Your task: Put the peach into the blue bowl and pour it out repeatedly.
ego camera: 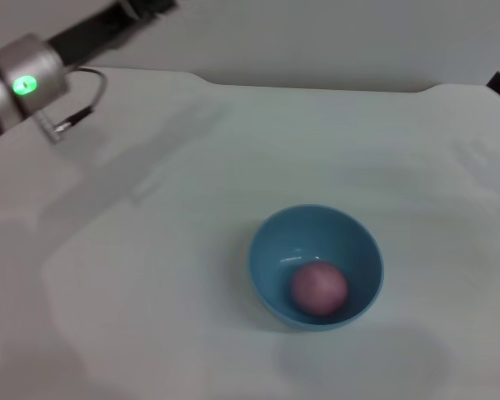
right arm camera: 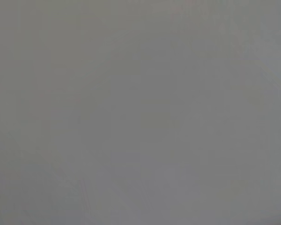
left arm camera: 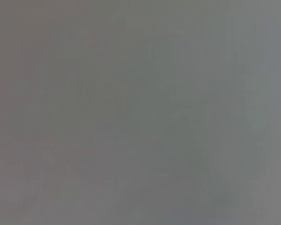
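The small round matte pink toy peach [ego camera: 319,288] sits inside the round, deep, glossy light-blue bowl [ego camera: 269,243], resting on the bowl floor toward its near-right side and touching the inner wall there as far as can be judged. The bowl stands upright on the plain white table [ego camera: 150,275], right of centre and toward the near edge. The left arm [ego camera: 25,79], a silver cylindrical link with a lit green indicator and a thin cable loop, is moving at the far left, well apart from the bowl; its gripper is outside the head view, so I cannot tell whether its fingers are apart or together. Of the right arm and its gripper, only a dark finger edge shows in the head view, at the upper right edge. Both wrist views give only a flat grey field, nothing to read. Judged from this layout, the placing half is done and the pour is the step in hand: the bowl should be taken by its rim on a side away from the peach, lifted clear of the table, then tipped slowly so the fruit rolls out over the low lip onto open table rather than bouncing off the edge. Glossy walls may slip, so a firm rim pinch matters. No brand, label or writing is visible anywhere.
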Controlling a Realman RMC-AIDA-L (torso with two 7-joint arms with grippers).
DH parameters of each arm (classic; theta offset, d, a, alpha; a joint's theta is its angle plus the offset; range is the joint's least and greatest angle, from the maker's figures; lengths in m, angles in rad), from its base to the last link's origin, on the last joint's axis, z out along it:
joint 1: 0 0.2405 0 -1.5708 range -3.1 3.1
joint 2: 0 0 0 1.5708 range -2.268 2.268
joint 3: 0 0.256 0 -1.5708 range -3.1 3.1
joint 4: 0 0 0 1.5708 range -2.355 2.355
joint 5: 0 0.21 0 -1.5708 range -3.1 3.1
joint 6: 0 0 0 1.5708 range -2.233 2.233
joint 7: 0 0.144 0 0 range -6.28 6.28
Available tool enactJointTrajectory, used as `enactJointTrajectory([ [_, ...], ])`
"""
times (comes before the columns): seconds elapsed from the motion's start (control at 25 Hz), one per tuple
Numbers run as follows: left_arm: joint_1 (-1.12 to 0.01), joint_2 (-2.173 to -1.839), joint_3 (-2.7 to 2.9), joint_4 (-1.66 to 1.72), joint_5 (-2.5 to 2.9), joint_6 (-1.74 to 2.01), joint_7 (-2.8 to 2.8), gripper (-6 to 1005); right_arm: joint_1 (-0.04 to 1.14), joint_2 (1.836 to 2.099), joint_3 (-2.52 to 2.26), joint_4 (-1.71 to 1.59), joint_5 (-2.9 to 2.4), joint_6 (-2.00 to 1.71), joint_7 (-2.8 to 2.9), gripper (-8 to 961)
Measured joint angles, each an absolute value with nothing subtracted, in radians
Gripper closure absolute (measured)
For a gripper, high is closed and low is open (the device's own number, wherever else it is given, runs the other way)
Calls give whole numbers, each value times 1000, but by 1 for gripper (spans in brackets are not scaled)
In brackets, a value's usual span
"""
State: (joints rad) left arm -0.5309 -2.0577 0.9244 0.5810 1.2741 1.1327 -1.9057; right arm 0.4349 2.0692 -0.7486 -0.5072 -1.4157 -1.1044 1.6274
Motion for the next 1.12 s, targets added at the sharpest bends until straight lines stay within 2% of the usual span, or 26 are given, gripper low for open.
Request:
enactJointTrajectory([
  [0.24, -459, -2064, 801, 389, 960, 1245, -1617, 459, 426, 2068, -714, -365, -1112, -1099, 1499, 395],
  [0.68, -452, -2073, 655, 73, 781, 1369, -578, 460, 388, 2073, -588, -225, -904, -1057, 1110, 395],
  [0.92, -462, -2072, 657, -34, 788, 1364, -38, 460, 441, 2082, -574, -109, -901, -1086, 582, 394],
  [1.12, -459, -2072, 655, -76, 788, 1363, 44, 458, 512, 2085, -492, 53, -886, -1192, 95, 394],
])
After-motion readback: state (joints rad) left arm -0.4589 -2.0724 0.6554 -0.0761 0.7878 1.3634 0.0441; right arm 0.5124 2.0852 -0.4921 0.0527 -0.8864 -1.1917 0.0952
